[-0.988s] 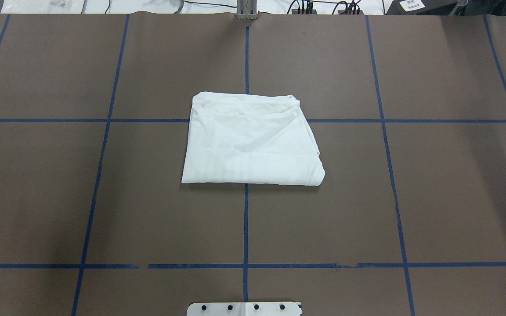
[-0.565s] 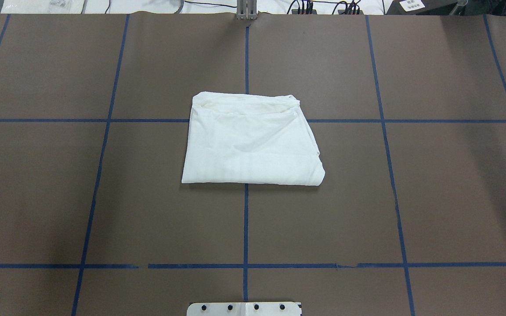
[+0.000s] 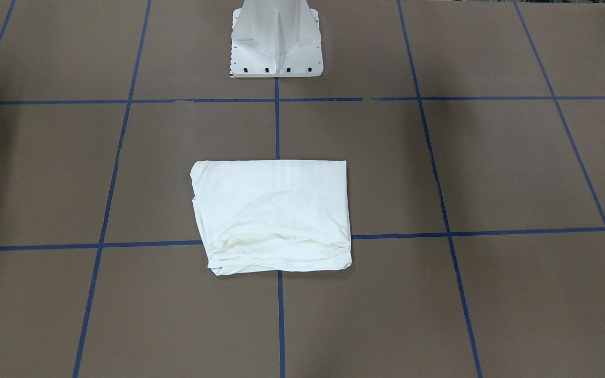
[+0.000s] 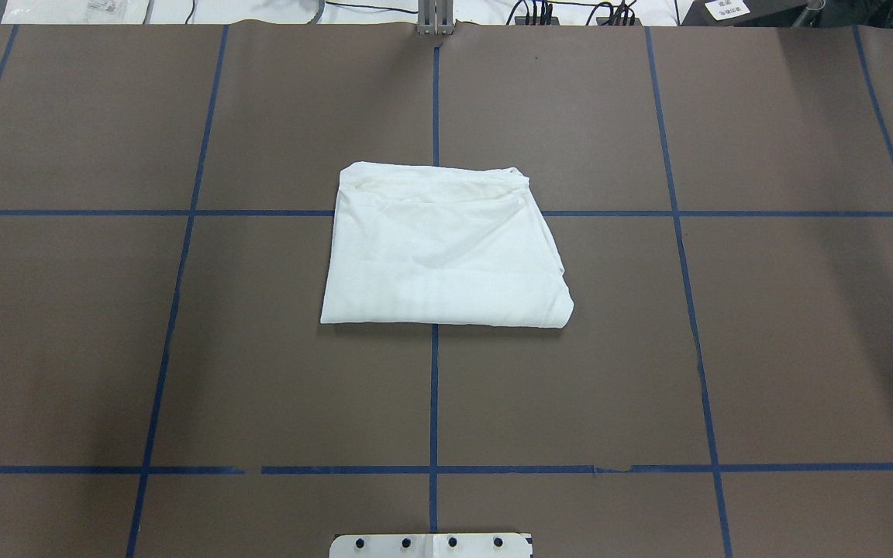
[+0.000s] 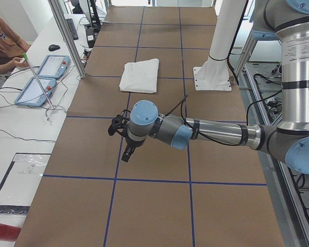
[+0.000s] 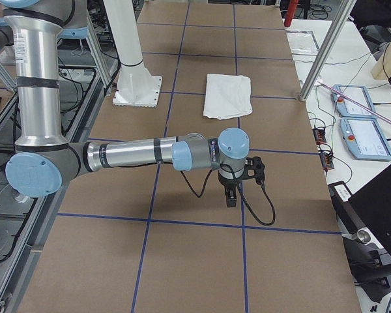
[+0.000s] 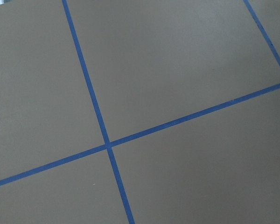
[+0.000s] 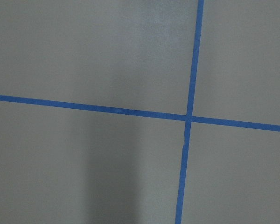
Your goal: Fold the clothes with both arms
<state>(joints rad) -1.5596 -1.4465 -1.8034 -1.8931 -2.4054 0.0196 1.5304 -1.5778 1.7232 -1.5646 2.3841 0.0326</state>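
Observation:
The white T-shirt [image 4: 446, 256] lies folded into a compact rectangle at the middle of the brown table, with nothing touching it. It also shows in the front view [image 3: 273, 215], the left view [image 5: 140, 74] and the right view [image 6: 227, 94]. No text, collar or label is visible. My left gripper [image 5: 124, 144] hangs above the table far out to my left and points down. My right gripper [image 6: 231, 195] hangs far out to my right and points down. Both show only in the side views, so I cannot tell whether they are open or shut. Both wrist views show only bare table with blue tape.
The white pedestal base [image 3: 276, 42] stands at the robot's edge of the table. Blue tape lines [image 4: 434, 387] form a grid on the brown table [image 4: 183, 349]. Teach pendants [image 5: 44, 77] and a seated person [image 5: 2, 43] are at the far bench, beside an aluminium post [image 5: 67, 36].

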